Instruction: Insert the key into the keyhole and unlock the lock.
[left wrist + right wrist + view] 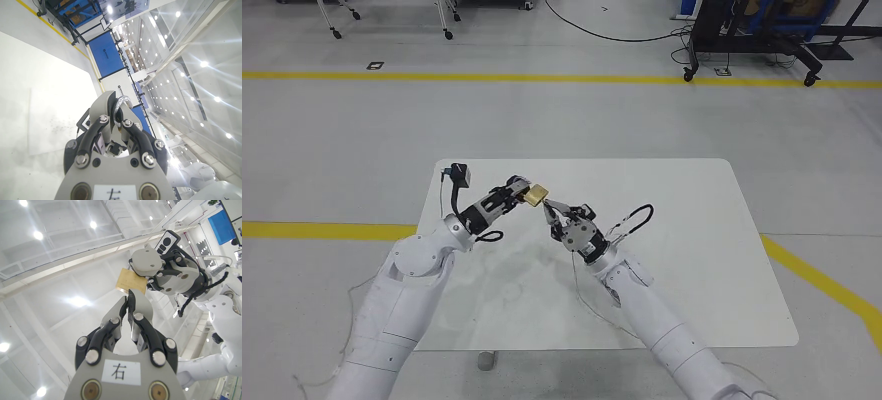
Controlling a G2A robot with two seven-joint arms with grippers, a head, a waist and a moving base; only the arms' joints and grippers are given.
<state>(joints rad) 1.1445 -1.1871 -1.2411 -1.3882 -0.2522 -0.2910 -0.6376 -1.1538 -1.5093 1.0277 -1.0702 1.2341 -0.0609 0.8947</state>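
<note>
Lock count: one. Brass lock (534, 194) held above white table (692, 220), shackle (123, 98) end clamped between fingers of left gripper (118, 107). Grippers: two. Right gripper (129, 297) with fingers pressed together, tips touching lock's lower edge and covering its middle. Beyond the table — two yellow floor lines (542, 77), one dark wheeled frame (752, 40).

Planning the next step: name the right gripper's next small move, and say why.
Probably a small wrist roll of the right gripper: its shut fingertips sit against the bottom edge of the brass padlock that the left gripper holds, so the hidden key looks inserted.
</note>
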